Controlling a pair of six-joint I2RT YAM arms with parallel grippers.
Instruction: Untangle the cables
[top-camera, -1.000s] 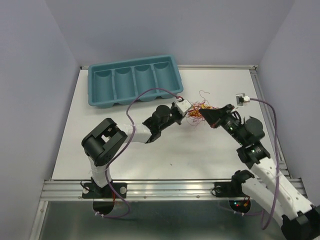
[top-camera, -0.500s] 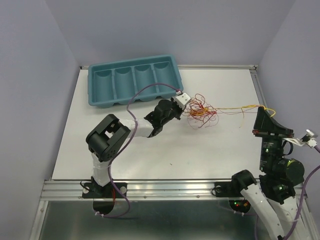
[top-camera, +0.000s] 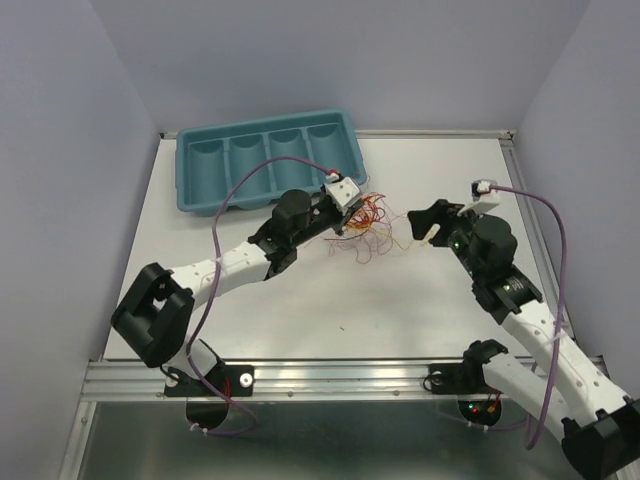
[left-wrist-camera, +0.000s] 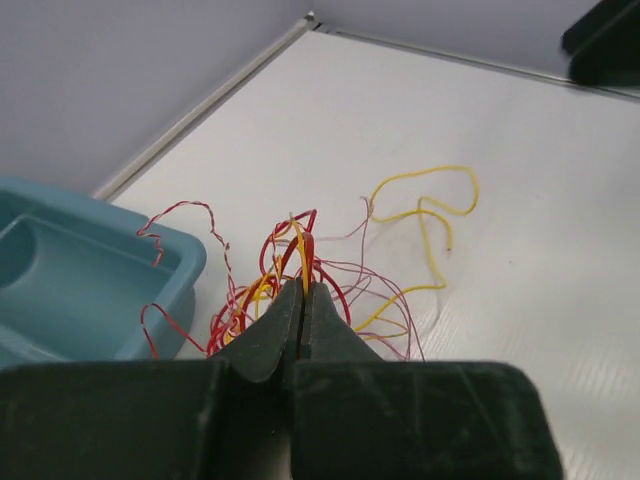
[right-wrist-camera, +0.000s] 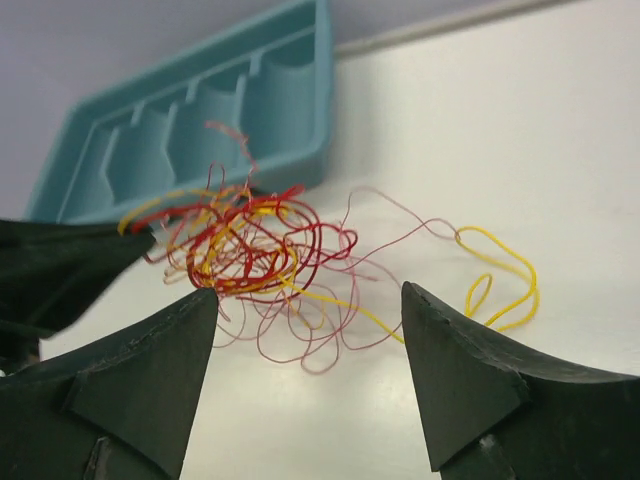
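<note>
cables (top-camera: 368, 222) hang from the left gripper in one loose knot of red, yellow and orange loops just above the middle of the top view, over the one white table (top-camera: 300, 300), the largest thing in sight; the strands in the knot are too thin and too crossed to count. next in size is one teal tray (top-camera: 268, 165) at the upper left of that view, with four compartments side by side; the knot hangs near its lower right corner, and whether any strand touches the tray cannot be told. two arms reach in from the bottom edge: the left arm (top-camera: 230, 265) slants up from the lower left and the right arm (top-camera: 510, 300) from the lower right, with the knot between their tips. the left gripper (left-wrist-camera: 301, 295) has its two fingers pressed together on a few red and yellow strands at the left side of the knot, and the other loops fan out past the tips in its wrist view. the right gripper (right-wrist-camera: 305, 295) stands just right of the knot with its two fingers spread wide, holding nothing. smallest, one yellow strand (right-wrist-camera: 500, 280) curls out alone at the right of the right wrist view, in the air above the table.
</note>
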